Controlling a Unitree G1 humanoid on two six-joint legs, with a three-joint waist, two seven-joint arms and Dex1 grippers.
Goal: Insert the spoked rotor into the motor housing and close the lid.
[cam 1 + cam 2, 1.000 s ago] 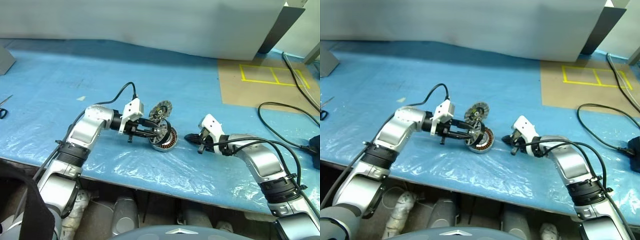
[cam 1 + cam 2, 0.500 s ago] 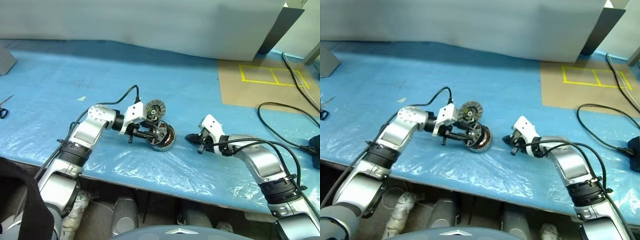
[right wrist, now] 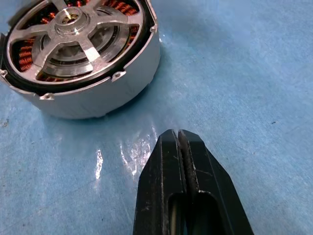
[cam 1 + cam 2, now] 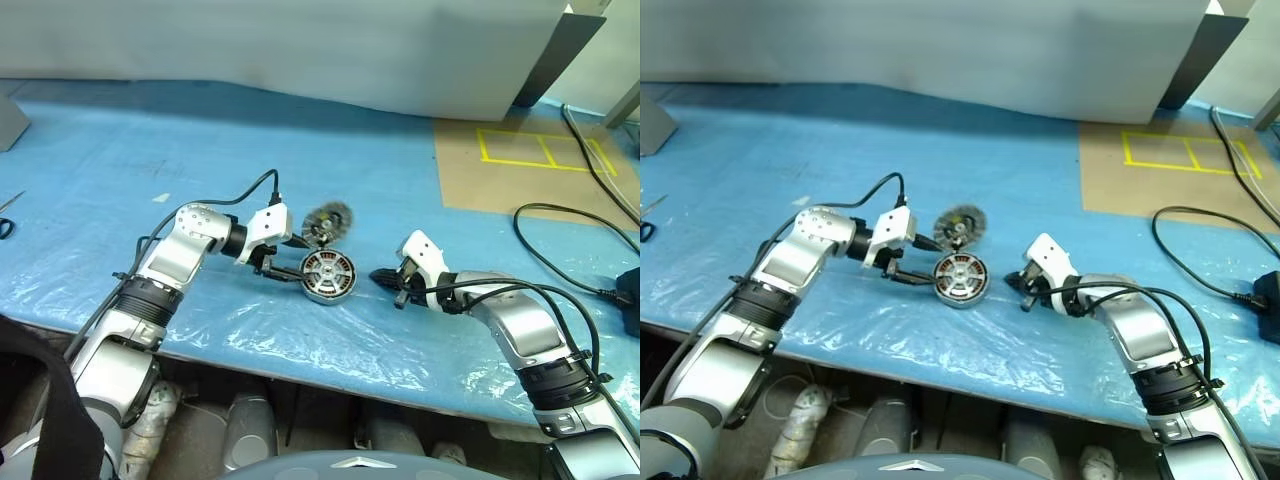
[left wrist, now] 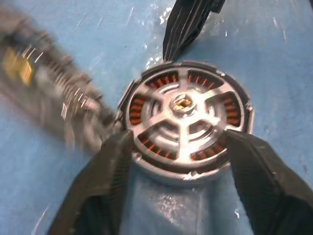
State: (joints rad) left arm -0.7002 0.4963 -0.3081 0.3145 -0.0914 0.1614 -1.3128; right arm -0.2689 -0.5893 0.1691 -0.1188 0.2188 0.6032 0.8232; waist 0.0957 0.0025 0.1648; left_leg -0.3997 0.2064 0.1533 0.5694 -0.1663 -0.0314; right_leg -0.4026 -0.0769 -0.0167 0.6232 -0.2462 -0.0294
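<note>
**Rotor seated in the housing, left fingers spread around it, lid just beyond**

The motor housing (image 4: 327, 275) lies flat on the blue plastic-covered table (image 4: 120, 150), open face up, with the spoked rotor (image 5: 183, 117) sitting inside it: silver spokes run out from the hub and the copper-orange windings show through the gaps between them. In the left wrist view the two black fingers (image 5: 110, 181) stand on opposite sides of the housing's rim, spread wide, with the housing between them; whether the pads touch its wall cannot be told. The left gripper (image 4: 288, 272) has nothing clamped.

The lid (image 4: 325, 220) is just beyond the housing on the far side, close to the left gripper's wrist camera block, and blurred; it looks tilted rather than flat, and whether it rests on the table cannot be told.

The left arm reaches in from the robot's left, forearm angled toward the centre and the gripper pointing to the right and slightly down at the housing.

The right gripper (image 4: 383, 276) lies near the housing on its right side, apart from it, tips aimed toward it. In the right wrist view its fingers (image 3: 168, 161) are pressed together with nothing between them, low over the table. The right forearm runs back toward the table's near edge, with black cables (image 4: 560, 270) beside it.
</note>
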